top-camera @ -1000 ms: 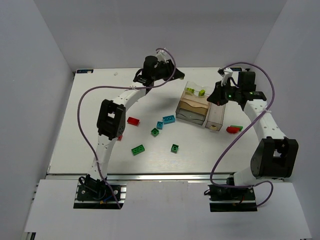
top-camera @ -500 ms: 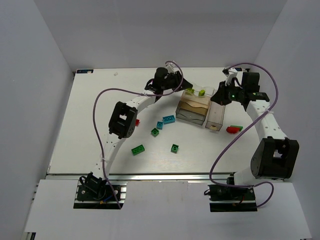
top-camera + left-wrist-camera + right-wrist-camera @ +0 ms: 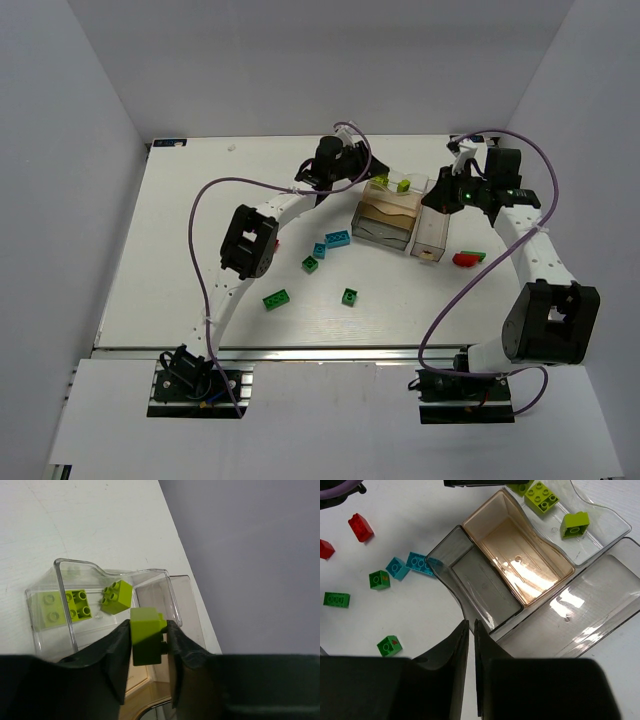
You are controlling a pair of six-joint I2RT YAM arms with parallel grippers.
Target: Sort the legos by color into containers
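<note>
My left gripper [image 3: 148, 630] is shut on a lime brick [image 3: 146, 626] and holds it above the near rim of the clear container [image 3: 59, 582]. That container holds two lime bricks [image 3: 116, 596]. In the top view the left gripper [image 3: 358, 176] is at the container cluster's back left corner. My right gripper [image 3: 471, 626] is shut and empty, above the grey container [image 3: 480, 587] and the long narrow container [image 3: 580, 615]; it also shows in the top view [image 3: 437, 196]. The tan container [image 3: 520, 555] is empty.
Loose on the table left of the containers are two cyan bricks [image 3: 337, 238], three dark green bricks [image 3: 276, 298] and a red brick [image 3: 272, 243] partly behind the left arm. A red and a green brick [image 3: 465, 259] lie right of the long container [image 3: 432, 228].
My left arm has come down and slightly right at the clear container, carrying the lime brick. My right gripper has shifted slightly right.
</note>
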